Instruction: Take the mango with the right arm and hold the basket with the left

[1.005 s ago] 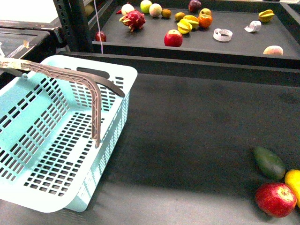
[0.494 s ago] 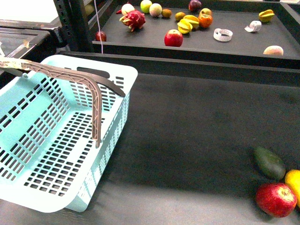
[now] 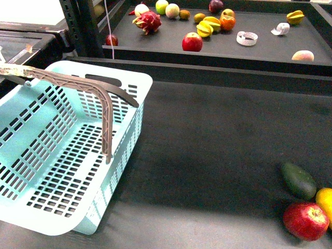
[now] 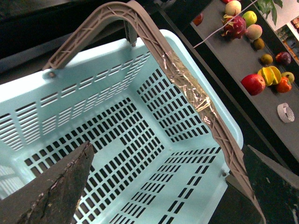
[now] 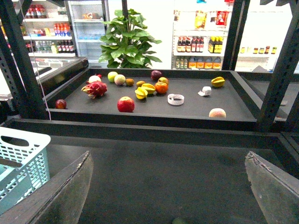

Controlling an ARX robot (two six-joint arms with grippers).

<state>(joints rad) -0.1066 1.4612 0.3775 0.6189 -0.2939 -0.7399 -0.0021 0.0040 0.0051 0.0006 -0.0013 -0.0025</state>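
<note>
The dark tabletop bears the mango, frame-cropped, axis unclear.

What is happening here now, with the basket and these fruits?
Nothing is grasped yet. The left gripper is open over the light blue basket, whose brown handle shows between its fingers. The right gripper is also open and holds nothing. The mango lies on the dark table, beside a red apple and a dark green fruit.
</note>
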